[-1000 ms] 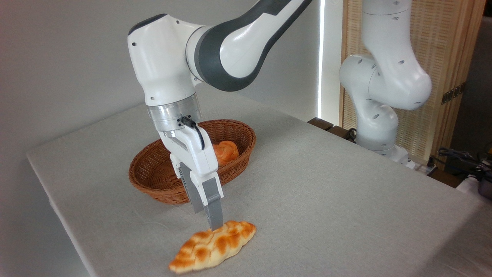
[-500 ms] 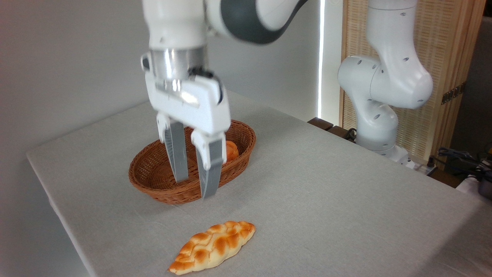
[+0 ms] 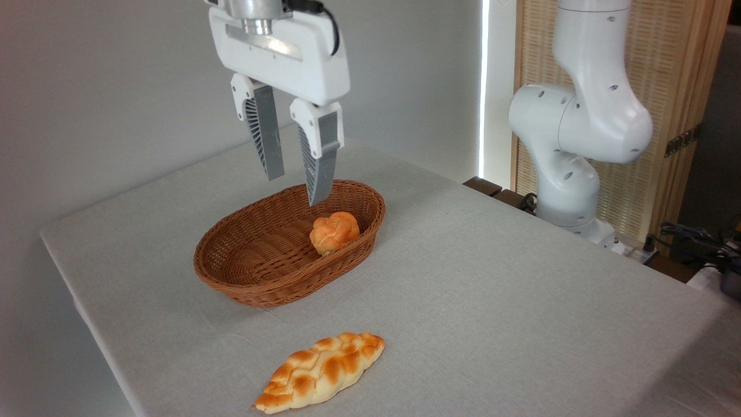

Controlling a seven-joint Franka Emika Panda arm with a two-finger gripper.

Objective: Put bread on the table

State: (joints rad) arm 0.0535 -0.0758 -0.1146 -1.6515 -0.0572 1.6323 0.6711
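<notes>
Table (image 3: pixel 521 301): plain light-grey cloth surface, fills most of the frame, near-left corner cut off at the bottom edge.

Basket (image 3: pixel 255 284): oval brown wicker, sits on the left half of the table toward the back. Inside it, at the right end, one small round orange knotted bun (image 3: pixel 334 232) resting against the inner wall. Rest of the basket interior shows only weave.

Gripper (image 3: pixel 297 188): hangs in the air above the basket's rear rim, white body at the top of the frame, cable visible at its upper right. Two grey ribbed fingers (image 3: pixel 261 130) point downward, tips apart with a clear gap between them; nothing held. The right fingertip overlaps the basket's back rim in this view; cannot tell whether it is over the basket or behind it. No contact with bun or basket visible.

Bread (image 3: pixel 320 370): long braided loaf, golden with pale patches and browned bumps, pointed ends. Lies flat on the table cloth in front of the basket, near the front edge, apart from the basket. Long axis runs diagonally, lower-left end toward the camera, upper-right end farther back. Well below the gripper, not touched by it.

Arm base (image 3: pixel 570 174): white jointed column at the right, beyond the table's far edge, in front of a slatted wooden screen (image 3: pixel 666 87).
</notes>
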